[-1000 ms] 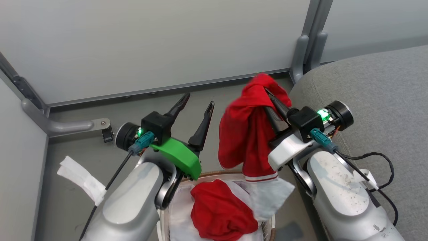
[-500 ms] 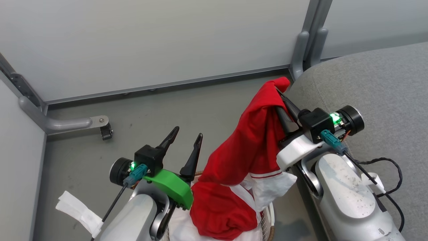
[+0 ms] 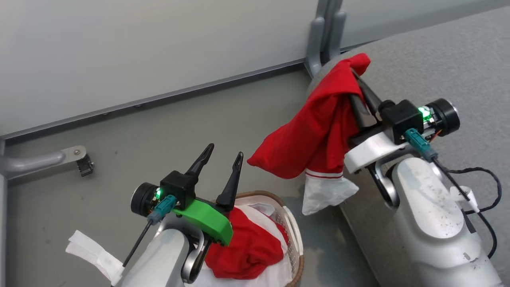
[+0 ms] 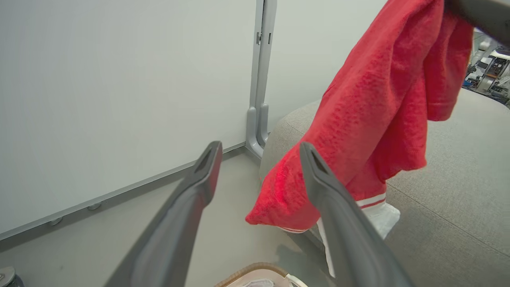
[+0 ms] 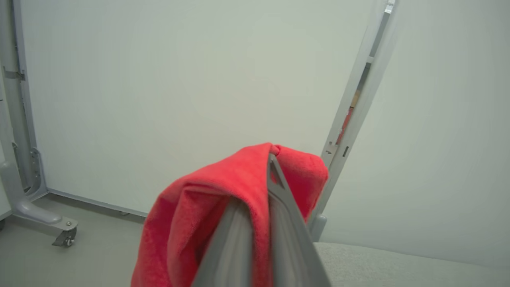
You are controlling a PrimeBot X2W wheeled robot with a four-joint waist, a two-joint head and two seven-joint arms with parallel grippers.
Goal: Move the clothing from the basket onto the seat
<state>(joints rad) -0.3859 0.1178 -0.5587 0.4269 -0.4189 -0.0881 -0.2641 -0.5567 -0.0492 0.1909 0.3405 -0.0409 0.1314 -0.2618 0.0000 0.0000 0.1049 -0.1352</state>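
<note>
My right gripper [image 3: 356,73] is shut on a red piece of clothing [image 3: 318,123] with a white-striped hem and a white tail. The cloth drapes from the fingers over the near corner of the grey seat [image 3: 438,59]. In the right wrist view the right gripper [image 5: 271,159] pinches the clothing [image 5: 199,215] at the tips. My left gripper [image 3: 224,151] stands open and empty above the basket [image 3: 294,235], where a second red garment [image 3: 247,249] lies on the white lining. From the left wrist, the left gripper [image 4: 259,149] frames the hanging clothing [image 4: 370,119] and the seat [image 4: 458,179].
Pale wall panels stand behind, joined by a grey post [image 3: 324,28] at the seat's corner. A grey foot with a castor [image 3: 81,161] sits on the floor at the left. Bare grey floor lies between basket and wall. A black cable [image 3: 484,187] loops by my right forearm.
The right gripper has carried the red garment from above the basket across to the seat's corner. The left gripper dropped lower over the basket. The head camera swung towards the seat.
</note>
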